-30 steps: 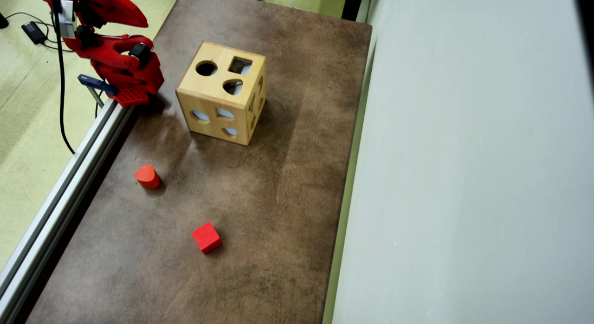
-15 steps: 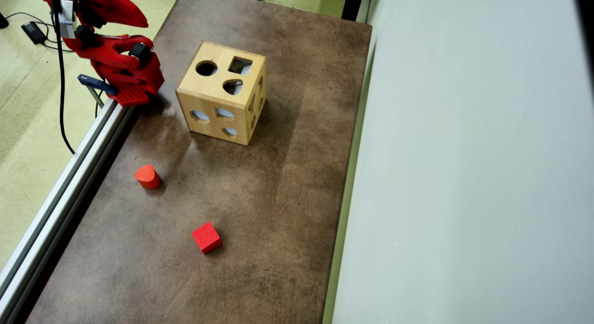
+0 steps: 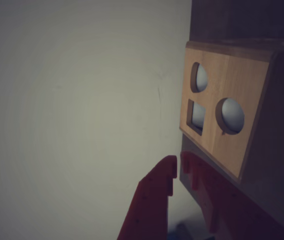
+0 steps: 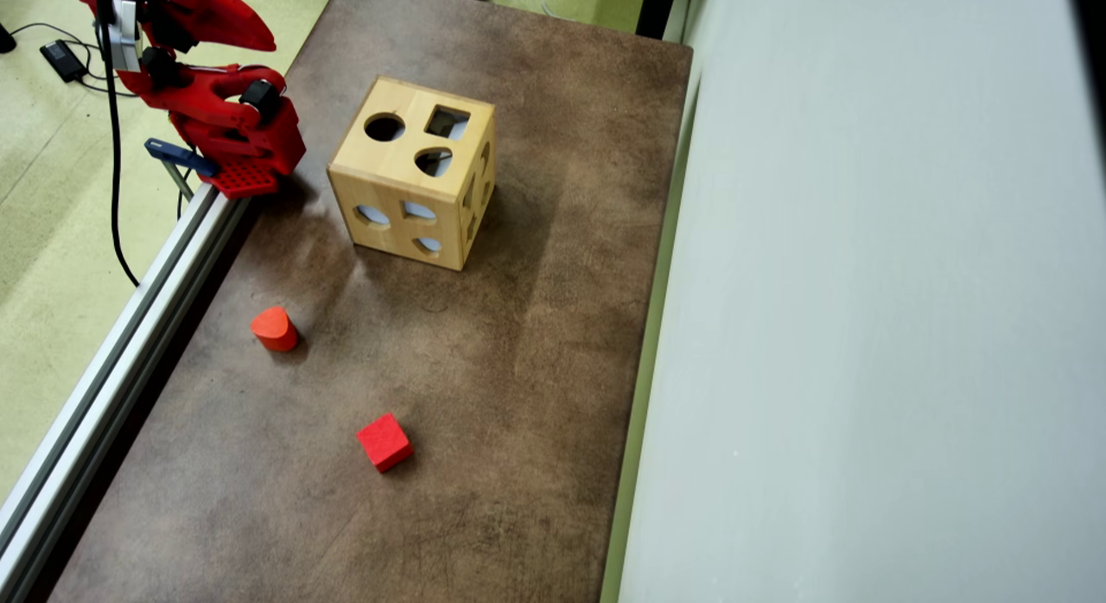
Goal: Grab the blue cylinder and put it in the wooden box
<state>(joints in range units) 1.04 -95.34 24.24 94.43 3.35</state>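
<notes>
We see no blue cylinder on the tabletop point(image 4: 518, 370), perhaps it lies inside the wooden box point(image 4: 413, 173), and our nearly closed, empty fingers point(image 3: 169, 170) are well away from the red cube point(image 4: 384, 441).

Pale, light-wood box point(image 4: 413, 173) with dark cut-out holes, some showing bluish-white inside. Mottled brown table point(image 4: 484, 396), worn lighter in patches. Orange-red rounded block point(image 4: 274, 327); bright red cube point(image 4: 384, 441). Red arm point(image 4: 220, 111) with black motors and a black cable point(image 4: 113, 154). Red gripper point(image 3: 178, 167), dim in the wrist view. Pale grey wall point(image 4: 881, 326). Yellow-green floor point(image 4: 52, 240). Silver rail point(image 4: 112, 361).
</notes>
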